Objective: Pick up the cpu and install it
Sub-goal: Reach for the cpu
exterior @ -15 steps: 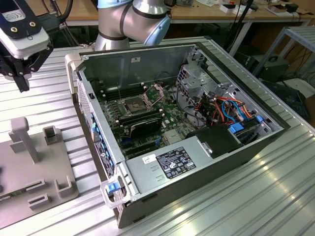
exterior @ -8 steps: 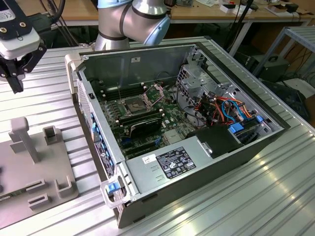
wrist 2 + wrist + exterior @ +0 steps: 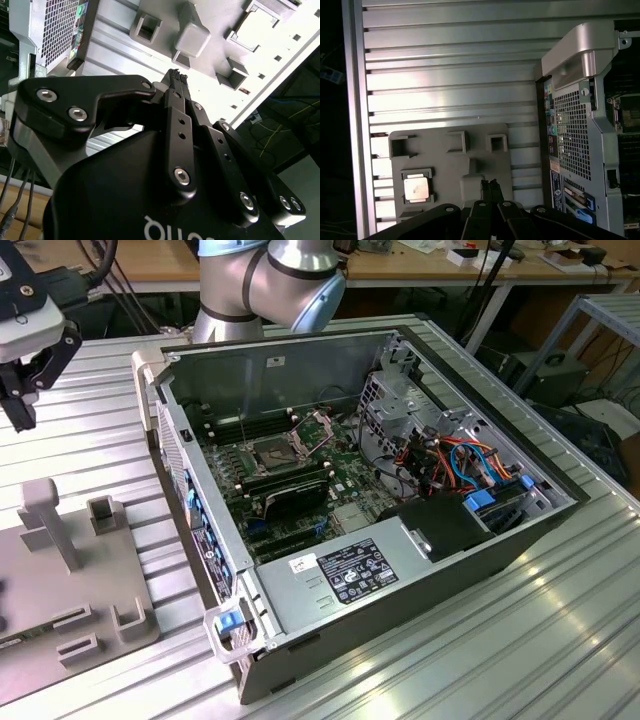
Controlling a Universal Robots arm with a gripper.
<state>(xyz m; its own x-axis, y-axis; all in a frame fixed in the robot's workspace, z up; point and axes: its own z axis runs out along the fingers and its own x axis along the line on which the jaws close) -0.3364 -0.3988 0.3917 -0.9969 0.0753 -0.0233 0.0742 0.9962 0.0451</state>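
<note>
Empty pincer [image 3: 491, 186] — cpu [image 3: 416, 189] flat, square, silvery, in holder [image 3: 451, 167]

Colour rundown: the cpu [image 3: 416, 189] has a dull silver-grey top, its holder [image 3: 450, 155] is plain matte grey, and the table [image 3: 445, 65] is shiny silver with long ribbed stripes. The gripper [image 3: 175, 76] is flat black dotted with small silver screw heads, and the arm [image 3: 270, 275] is silver with pale blue caps. The computer case [image 3: 300, 380] is grey metal with a dotted mesh panel [image 3: 572, 135], a green board [image 3: 348, 478], orange, blue and red cables [image 3: 462, 448] and a blue latch [image 3: 232, 621].
</note>
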